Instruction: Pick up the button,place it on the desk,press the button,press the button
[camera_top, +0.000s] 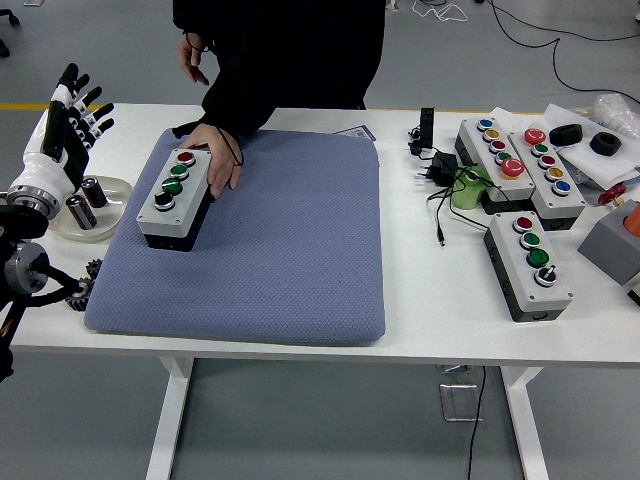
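— How many button boxes in all?
— Four: one button box (175, 196) on the blue mat (280, 260), three (528, 262) right of the mat.
— And left of the mat?
— Two batteries (82, 211) in a dish (110, 215).

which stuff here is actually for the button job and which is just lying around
For the job:
- button box on the blue mat, held by a person's hand
- left hand, raised, fingers spread

Lying about:
- three other button boxes
- dish of batteries
- power adapter
- gears
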